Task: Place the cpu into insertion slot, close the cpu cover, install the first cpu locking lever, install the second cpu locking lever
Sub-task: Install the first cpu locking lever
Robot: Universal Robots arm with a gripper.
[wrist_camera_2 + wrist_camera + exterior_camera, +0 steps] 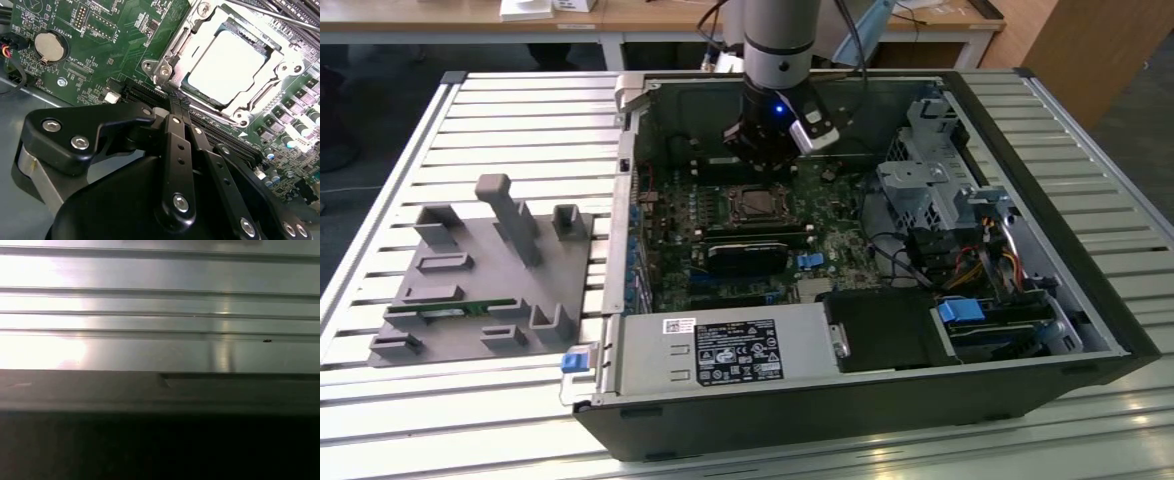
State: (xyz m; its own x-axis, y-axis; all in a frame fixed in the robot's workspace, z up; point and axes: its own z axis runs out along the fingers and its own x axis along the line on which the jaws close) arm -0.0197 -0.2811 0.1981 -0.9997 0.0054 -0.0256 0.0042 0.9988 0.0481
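Gripper (177,107) sits low-centre in the second wrist view, fingers pressed together, holding nothing. Upper right, the cpu (225,65) lies in the insertion slot (260,47), the cpu cover (182,47) down around it.

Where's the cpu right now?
The cpu sits in the slot under the closed cover in the second wrist view, just beyond the shut pincer; mid-motherboard in the exterior view.
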